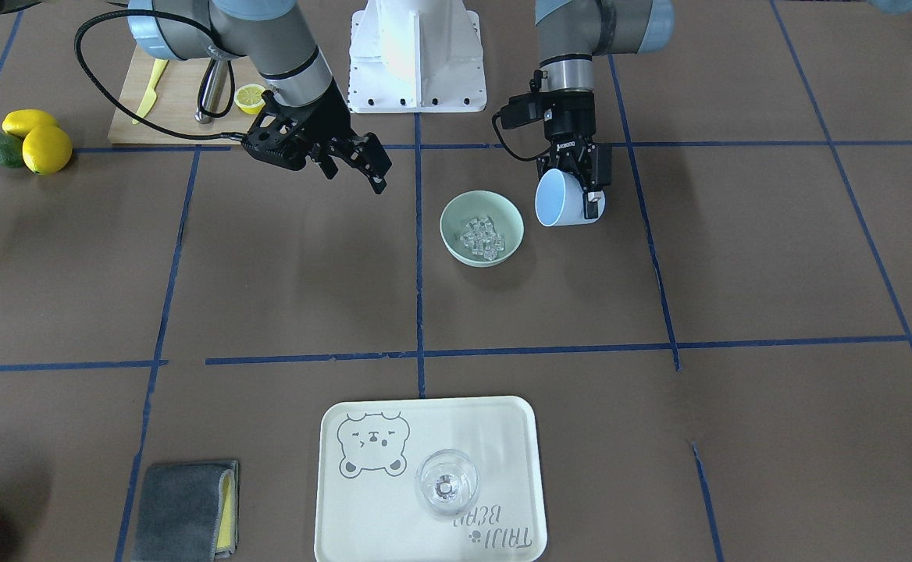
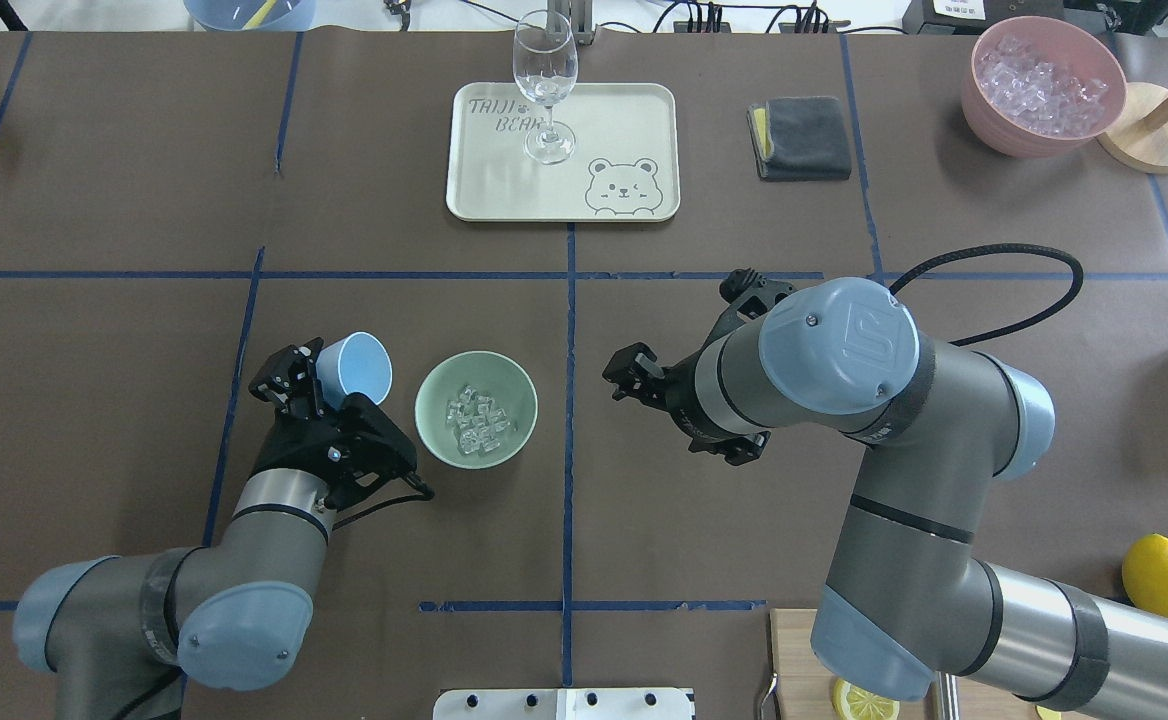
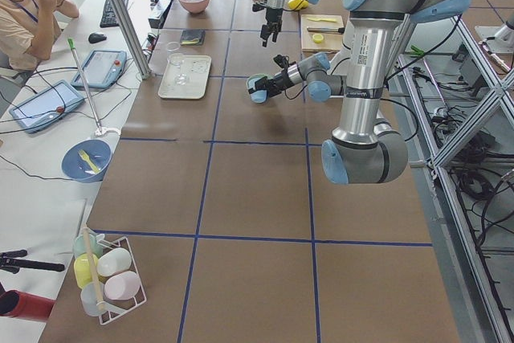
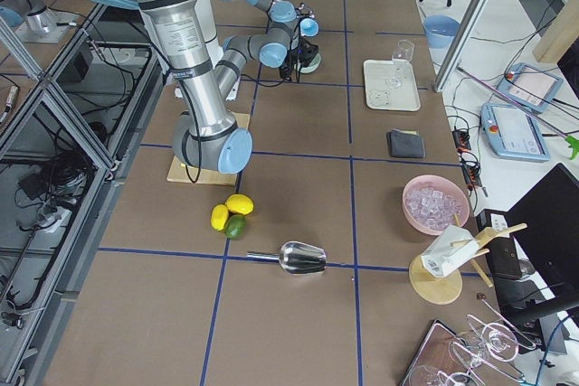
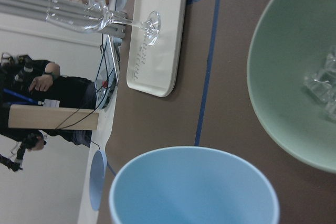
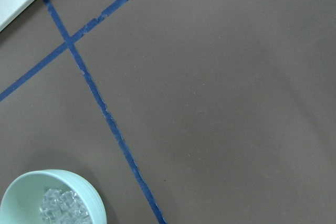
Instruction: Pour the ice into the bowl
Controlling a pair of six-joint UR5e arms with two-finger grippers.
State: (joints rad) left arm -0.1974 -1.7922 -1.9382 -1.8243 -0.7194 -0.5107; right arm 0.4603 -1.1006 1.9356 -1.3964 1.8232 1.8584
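you've got l grip (image 1: 578,186) clamped on the blue cup (image 1: 559,200), tipped sideways just beside the bowl (image 1: 450,227); ice (image 1: 483,237) lies inside it. r grip (image 1: 356,168) hangs w/ jaws apart.

You're working in a robotics lab. The counter (image 3: 257,190) is papered brown and squared off with blue tape (image 1: 418,312), and industrial robot arms (image 3: 365,62) stand along it inside aluminium framing (image 3: 120,18). Alongside, a person (image 3: 20,14) sits at a white side desk (image 3: 36,198) with touchscreen pendants (image 3: 103,68), and loose cables (image 3: 474,186) trail beneath the frame.
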